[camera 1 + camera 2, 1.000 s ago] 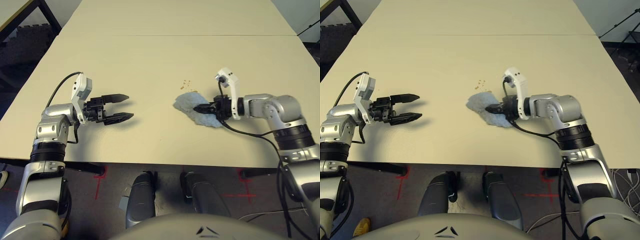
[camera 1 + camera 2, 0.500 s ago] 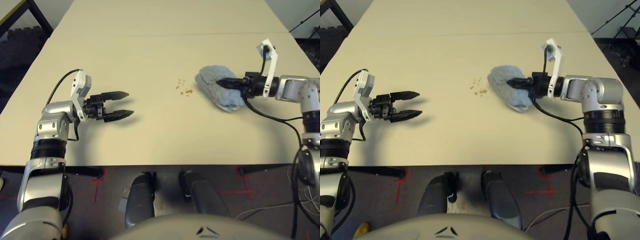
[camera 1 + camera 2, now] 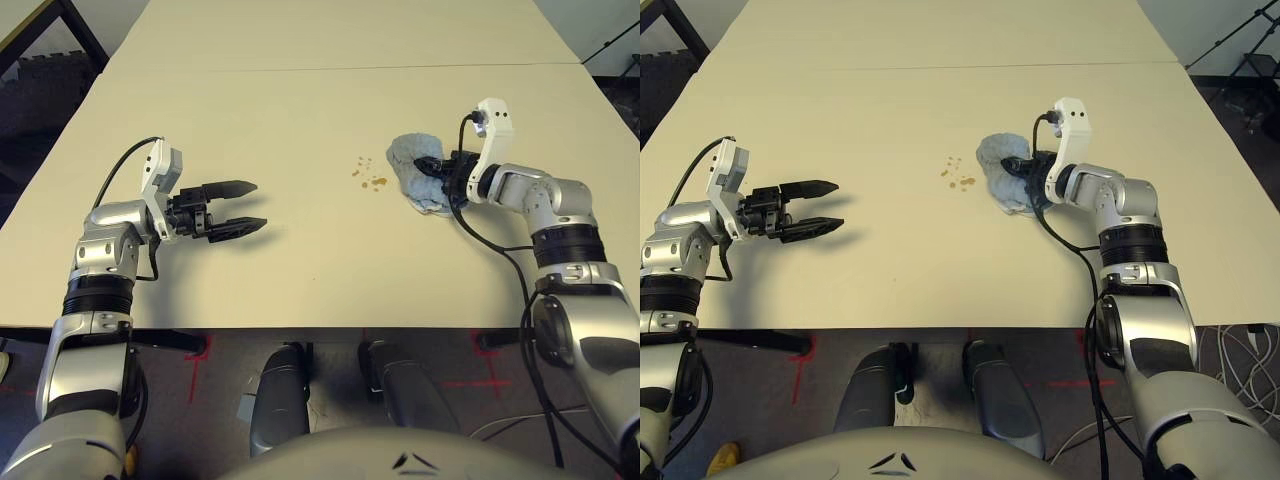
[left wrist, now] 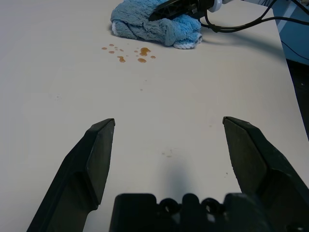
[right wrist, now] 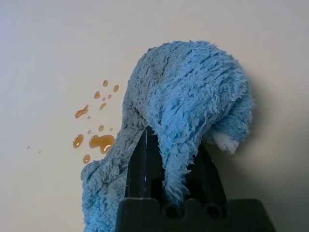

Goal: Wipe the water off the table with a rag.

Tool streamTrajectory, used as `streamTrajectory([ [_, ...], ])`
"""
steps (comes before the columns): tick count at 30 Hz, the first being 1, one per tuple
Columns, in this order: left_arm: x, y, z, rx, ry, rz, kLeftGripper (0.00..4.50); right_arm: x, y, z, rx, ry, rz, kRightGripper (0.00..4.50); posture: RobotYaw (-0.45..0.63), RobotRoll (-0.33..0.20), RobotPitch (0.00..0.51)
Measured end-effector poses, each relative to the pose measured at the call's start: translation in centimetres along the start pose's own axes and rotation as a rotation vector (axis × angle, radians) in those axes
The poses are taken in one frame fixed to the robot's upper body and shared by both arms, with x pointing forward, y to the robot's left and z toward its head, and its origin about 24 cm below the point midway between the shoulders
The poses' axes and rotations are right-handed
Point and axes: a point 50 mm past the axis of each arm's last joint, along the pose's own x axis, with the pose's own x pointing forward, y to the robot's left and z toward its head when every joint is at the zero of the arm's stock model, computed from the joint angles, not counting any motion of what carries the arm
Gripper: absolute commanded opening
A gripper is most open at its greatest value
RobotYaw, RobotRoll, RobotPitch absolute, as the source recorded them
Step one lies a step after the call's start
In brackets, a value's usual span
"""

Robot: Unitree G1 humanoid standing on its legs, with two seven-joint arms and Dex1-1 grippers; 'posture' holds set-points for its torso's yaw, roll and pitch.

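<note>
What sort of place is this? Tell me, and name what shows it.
Probably a robot test lab or workshop. A large bare table holds just a blue rag beside small brown drops, red tape crosses mark the floor below, and loose cables lie at the side.

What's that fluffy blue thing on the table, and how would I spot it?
Look at the big pale table, on the robot's right side, where the right gripper is clamped shut. The rag bunched there is soft blue terry cloth. Just beside it lie tiny amber drops of water, still unwiped.

Light blue rag (image 5: 188,92), amber drops (image 5: 96,140), pale beige, seemingly unpatterned table (image 3: 300,110).
</note>
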Motion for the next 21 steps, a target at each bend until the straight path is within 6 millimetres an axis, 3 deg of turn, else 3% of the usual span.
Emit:
streamTrajectory([
  [13,0.0,0.0,0.0,0.000,0.000,0.000,4.50,3.3,4.6,-2.1,-0.007,0.024,0.120,0.14,-0.20,0.000,0.144],
  [21,-0.1,-0.1,-0.2,-0.004,0.002,0.000,4.50,6.2,7.3,-2.1,-0.036,0.028,0.158,0.14,-0.17,0.000,0.140],
])
